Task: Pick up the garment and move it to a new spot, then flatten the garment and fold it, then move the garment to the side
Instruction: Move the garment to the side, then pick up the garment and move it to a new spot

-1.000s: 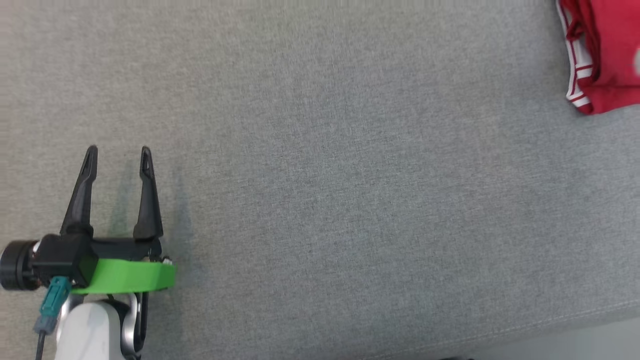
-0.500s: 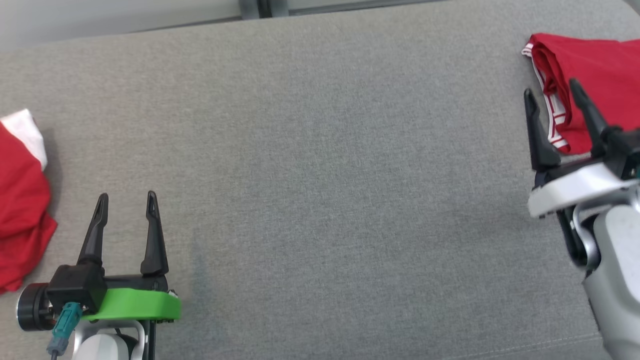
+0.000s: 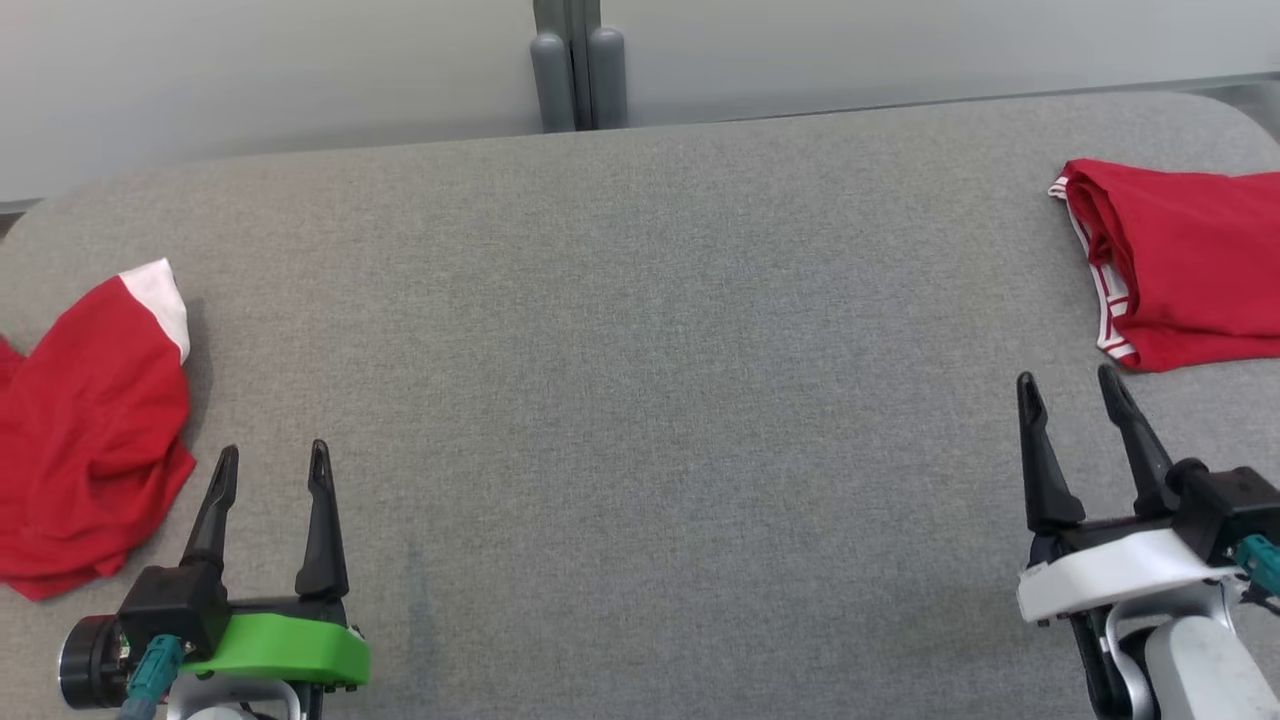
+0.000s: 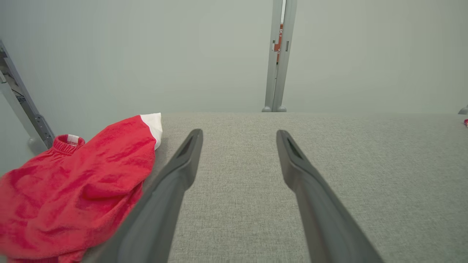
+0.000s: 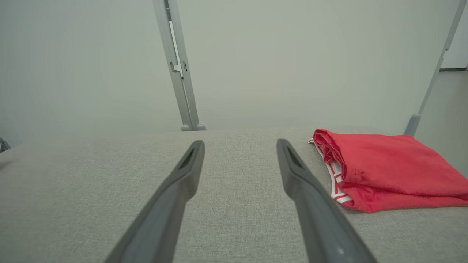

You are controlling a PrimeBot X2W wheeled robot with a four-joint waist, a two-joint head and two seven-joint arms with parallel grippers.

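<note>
While your left hand (image 3: 274, 452) and right hand (image 3: 1066, 377) are spread wide and empty, reach left to nine o'clock, where the crumpled red garment (image 3: 90, 420) lies on the tabletop (image 3: 640, 350); pinch a thick fold.

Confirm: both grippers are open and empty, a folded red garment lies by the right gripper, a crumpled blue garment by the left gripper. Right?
No: the crumpled garment by the left gripper is red with a white edge, not blue, as the left wrist view shows. Both grippers are open and empty, and the folded red garment lies by the right gripper.
</note>
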